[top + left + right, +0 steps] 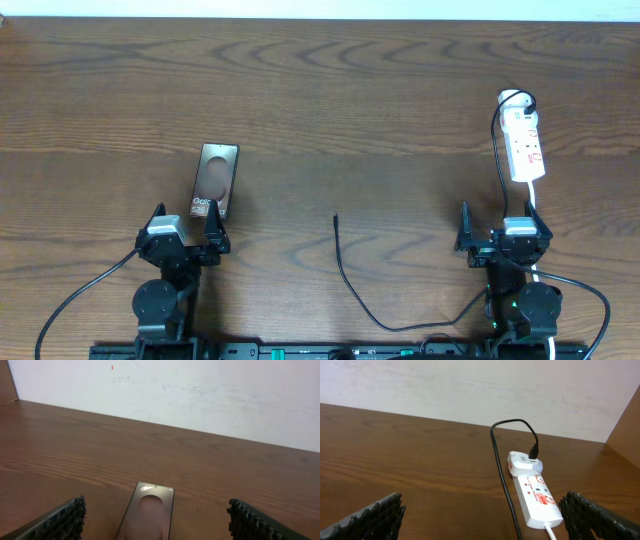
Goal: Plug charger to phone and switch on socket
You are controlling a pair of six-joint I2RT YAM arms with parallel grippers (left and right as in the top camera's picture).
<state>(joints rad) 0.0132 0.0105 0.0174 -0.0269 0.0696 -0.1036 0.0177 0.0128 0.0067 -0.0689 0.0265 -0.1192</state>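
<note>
The phone lies flat on the table, screen up, just beyond my left gripper, which is open and empty; in the left wrist view the phone lies between the spread fingers. The charger cable curves across the table's middle, its plug tip lying free. The white socket strip lies at the far right with a white adapter plugged in at its far end. My right gripper is open and empty, just short of the strip.
The black cable runs from the adapter down along the strip's left side. The strip's white cord runs toward the right arm. A white wall stands behind the table's far edge.
</note>
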